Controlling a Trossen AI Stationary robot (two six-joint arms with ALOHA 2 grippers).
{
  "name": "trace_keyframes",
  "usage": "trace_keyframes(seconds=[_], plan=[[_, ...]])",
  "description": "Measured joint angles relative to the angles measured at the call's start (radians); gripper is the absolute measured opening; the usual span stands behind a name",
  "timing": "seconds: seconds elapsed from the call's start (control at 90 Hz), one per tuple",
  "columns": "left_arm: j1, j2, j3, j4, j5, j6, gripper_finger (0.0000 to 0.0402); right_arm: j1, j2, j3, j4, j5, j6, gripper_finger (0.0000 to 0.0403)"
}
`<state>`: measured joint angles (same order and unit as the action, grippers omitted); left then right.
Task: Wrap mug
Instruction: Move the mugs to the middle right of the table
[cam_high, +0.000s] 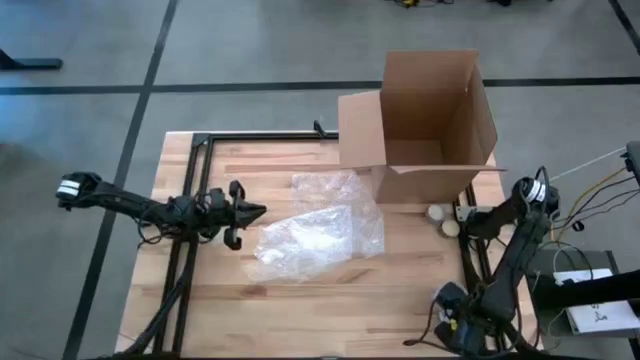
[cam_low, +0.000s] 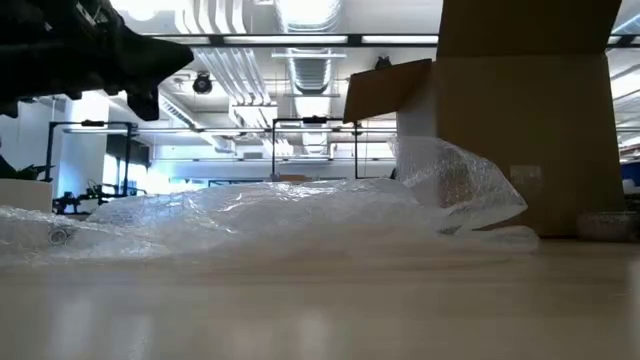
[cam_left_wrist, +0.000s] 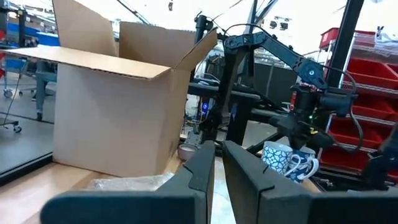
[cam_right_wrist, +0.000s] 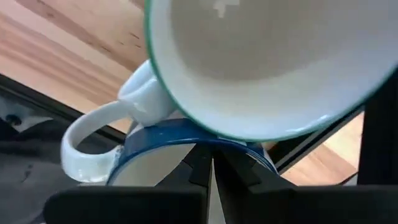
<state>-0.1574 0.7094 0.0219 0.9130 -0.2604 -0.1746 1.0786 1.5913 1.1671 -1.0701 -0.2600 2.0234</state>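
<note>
The left end effector (cam_high: 255, 211), fingers nearly together and empty, hovers just beside the crumpled clear bubble wrap (cam_high: 318, 232) on the wooden worktop (cam_high: 330, 300). The open brown cardboard box (cam_high: 430, 120) stands behind. At the right edge, the right end effector (cam_high: 452, 322) grips the blue-and-white patterned mug (cam_left_wrist: 287, 159).

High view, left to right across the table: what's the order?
Left end effector → crumpled clear bubble wrap sheet → open brown cardboard box → right end effector at the table's right edge. The mugs there overlap that end effector, so they are left out of the order.
</note>
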Motion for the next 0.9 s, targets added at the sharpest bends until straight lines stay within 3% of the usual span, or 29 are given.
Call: trace_keyframes(seconds=[0.256,0.9], plan=[[0.000,0.000,0.000,0.004,0.001,-0.010,0.0020,0.002,0.000,0.000,-0.040,0.009,-0.002,0.0000],[0.000,-0.002,0.002,0.037,0.001,-0.027,0.0020,0.001,0.000,0.000,-0.088,0.199,0.011,0.0000]])
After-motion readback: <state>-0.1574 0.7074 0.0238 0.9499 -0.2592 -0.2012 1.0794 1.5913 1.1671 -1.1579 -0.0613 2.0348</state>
